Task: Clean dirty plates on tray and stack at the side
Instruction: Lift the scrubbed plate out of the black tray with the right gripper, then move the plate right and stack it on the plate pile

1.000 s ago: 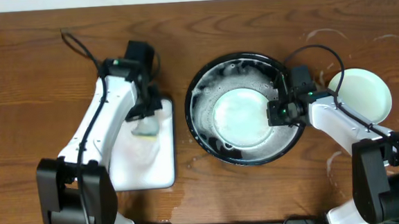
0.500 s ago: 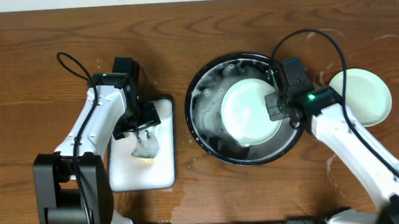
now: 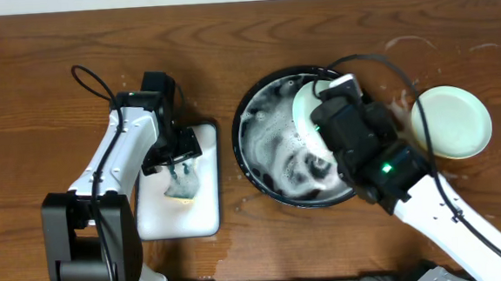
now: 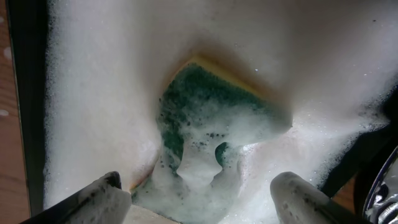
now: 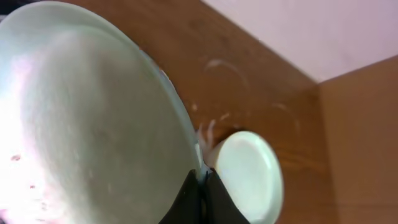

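Observation:
A pale mint plate (image 5: 93, 124) hangs tilted on edge, and my right gripper (image 5: 202, 186) is shut on its rim. From overhead only a sliver of that plate (image 3: 304, 102) shows past my raised right wrist, above the far side of the black tray (image 3: 240, 141), which is full of suds. A second pale plate (image 3: 451, 121) lies flat on the wooden side to the right, also seen from the right wrist as the plate (image 5: 245, 174) beyond the fingers. My left gripper (image 4: 199, 199) stands open just above a foamy green and yellow sponge (image 4: 211, 118).
The sponge (image 3: 182, 188) rests in a black rectangular tray (image 3: 198, 209) of white foam left of the round black tray. Whitish soap marks streak the wood (image 3: 401, 44) near the right plate. The table's far edge meets a pale wall.
My right gripper has lifted the mint plate out of the black tray and tipped it up. My left gripper opened, letting the sponge drop into the rectangular tray.

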Controlling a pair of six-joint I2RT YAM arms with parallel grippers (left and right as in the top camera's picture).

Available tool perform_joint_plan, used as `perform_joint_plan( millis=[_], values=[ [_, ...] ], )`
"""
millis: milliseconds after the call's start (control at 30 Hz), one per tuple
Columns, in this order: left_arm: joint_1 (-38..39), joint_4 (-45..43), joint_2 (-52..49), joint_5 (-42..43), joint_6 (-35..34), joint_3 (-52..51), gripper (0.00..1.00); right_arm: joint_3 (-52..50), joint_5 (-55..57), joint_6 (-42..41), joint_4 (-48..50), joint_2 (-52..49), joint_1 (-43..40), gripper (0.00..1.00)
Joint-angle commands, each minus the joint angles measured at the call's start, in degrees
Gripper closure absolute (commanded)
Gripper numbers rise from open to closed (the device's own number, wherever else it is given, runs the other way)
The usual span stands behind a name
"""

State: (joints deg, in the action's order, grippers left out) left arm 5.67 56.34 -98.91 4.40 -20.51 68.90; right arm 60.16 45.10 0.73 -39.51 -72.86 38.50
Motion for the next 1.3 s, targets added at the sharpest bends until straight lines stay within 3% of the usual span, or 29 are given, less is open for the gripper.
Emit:
perform_joint_plan(
  millis=[0, 333, 1267],
  values=[
    [-0.2, 0.1, 0.3, 0.1, 0.6, 0.1, 0.19, 1.2, 11.8, 2.9, 0.4, 0.5, 5.3, 0.99],
    [-0.2, 0.1, 0.3, 0.1, 0.6, 0.1, 0.18, 1.2, 22.4, 10.3, 1.1, 0.5, 16.1, 0.99],
    [-0.2, 0.1, 0.3, 0.1, 0.6, 0.1, 0.18, 1.2, 25.8, 12.2, 2.8, 0.5, 14.6, 0.99]
  ],
)
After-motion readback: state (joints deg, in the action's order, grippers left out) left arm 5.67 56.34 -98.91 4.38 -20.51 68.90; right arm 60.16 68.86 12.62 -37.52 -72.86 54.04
